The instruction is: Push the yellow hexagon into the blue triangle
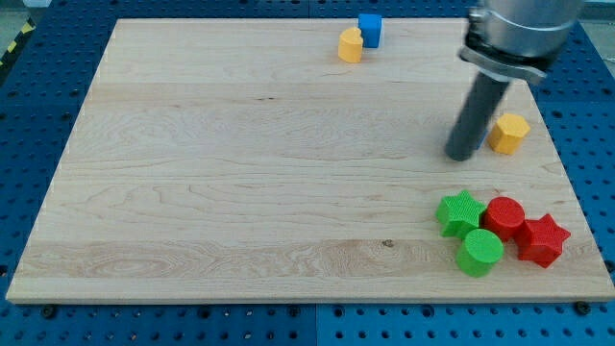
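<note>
The yellow hexagon (509, 133) lies near the board's right edge, at mid height. My tip (462, 154) rests on the board just left of it, a small gap apart. A blue block (370, 30) stands at the view's top, right of centre; its shape reads as a cube rather than a triangle. A yellow heart-shaped block (351, 45) touches its lower left side. No blue triangle shows clearly.
A cluster sits at the bottom right: a green star (459, 212), a red cylinder (504, 216), a green cylinder (479, 252) and a red star (543, 239). The wooden board (240, 173) lies on a blue perforated table.
</note>
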